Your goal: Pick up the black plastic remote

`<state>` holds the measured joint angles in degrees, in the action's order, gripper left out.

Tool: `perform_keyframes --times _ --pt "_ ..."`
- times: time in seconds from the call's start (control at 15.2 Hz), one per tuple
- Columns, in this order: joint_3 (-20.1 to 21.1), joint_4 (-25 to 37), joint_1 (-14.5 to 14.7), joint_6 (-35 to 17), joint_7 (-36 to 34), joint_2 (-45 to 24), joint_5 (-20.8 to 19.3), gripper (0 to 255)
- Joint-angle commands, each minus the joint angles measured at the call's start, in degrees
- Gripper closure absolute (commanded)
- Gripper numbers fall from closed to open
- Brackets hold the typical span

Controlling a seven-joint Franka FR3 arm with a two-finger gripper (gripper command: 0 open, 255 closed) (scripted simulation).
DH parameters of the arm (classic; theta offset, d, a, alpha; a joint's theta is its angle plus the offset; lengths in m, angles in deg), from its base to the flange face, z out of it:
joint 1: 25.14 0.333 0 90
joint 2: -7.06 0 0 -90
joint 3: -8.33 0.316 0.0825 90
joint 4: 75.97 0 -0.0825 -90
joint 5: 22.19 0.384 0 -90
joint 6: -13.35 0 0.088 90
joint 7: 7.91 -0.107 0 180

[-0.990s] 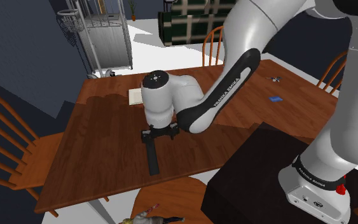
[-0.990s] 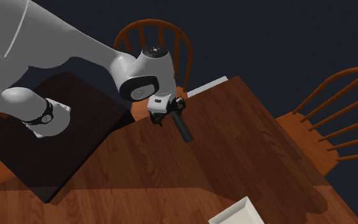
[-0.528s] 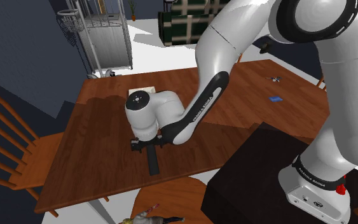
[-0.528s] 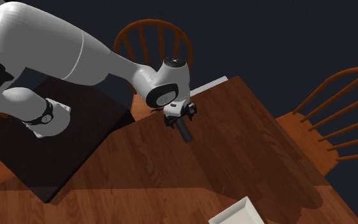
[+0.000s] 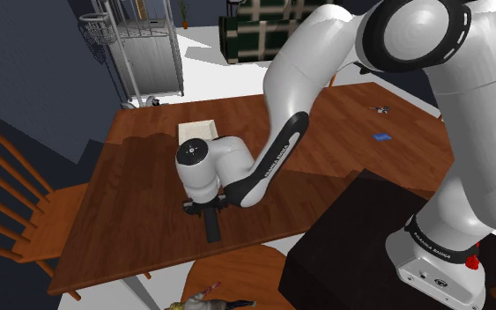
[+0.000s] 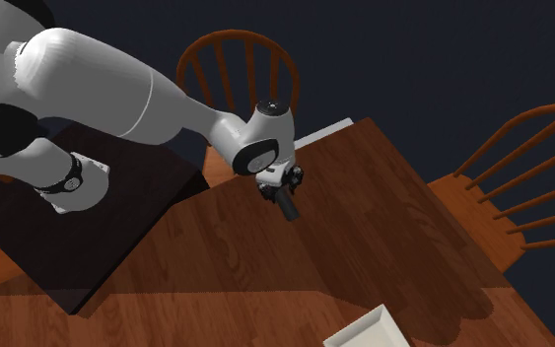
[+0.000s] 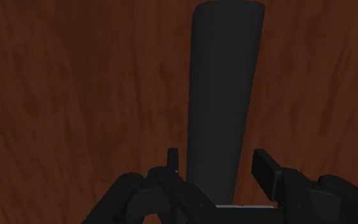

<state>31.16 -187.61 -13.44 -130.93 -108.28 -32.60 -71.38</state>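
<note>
Brown wooden table [image 5: 140,189], lower middle of the shoulder view: poised low over the black remote [image 5: 212,229] lying flat by the near edge. Straddling its end with gripper [image 7: 215,162] spread, 2 fingers flanking, seemingly not touching. Pre-grasp step; next, probably squeeze shut, then lift.

Long black remote [image 7: 225,95], flat on table, near its edge

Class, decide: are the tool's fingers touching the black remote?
Cannot tell. In the wrist view the open tool straddles the remote; table wood shows beside one finger, but the other stands too close to judge.
</note>
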Motion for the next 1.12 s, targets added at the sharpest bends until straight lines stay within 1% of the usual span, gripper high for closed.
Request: perform_keyframes --times 0.0,0.53,1.06 --pt "-0.2 0.1 0.1 0.0 -0.1 -0.3 -0.1 255" --pt "-0.1 0.0 0.0 0.1 -0.1 -0.2 -0.1 255" --pt "2.9 -1.9 -2.2 2.9 3.1 4.9 3.7 255"
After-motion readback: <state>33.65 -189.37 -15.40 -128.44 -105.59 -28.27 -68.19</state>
